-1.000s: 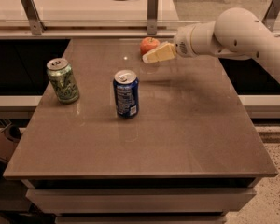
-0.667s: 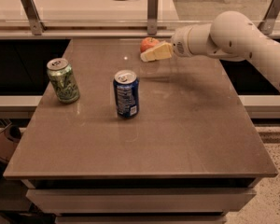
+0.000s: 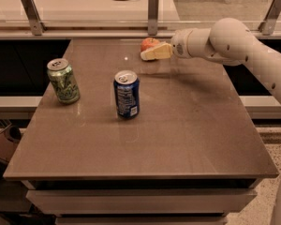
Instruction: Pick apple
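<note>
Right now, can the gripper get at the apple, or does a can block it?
Probably yes. The gripper sits right beside the apple near the far edge of the table; the green can and blue can stand well apart, nearer the camera, so nothing seems to block it.

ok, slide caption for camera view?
End effector beside the apple at the table's far edge; green can and blue can stand nearer.

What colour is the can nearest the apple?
The can is blue, camera view; gripper at the apple.
</note>
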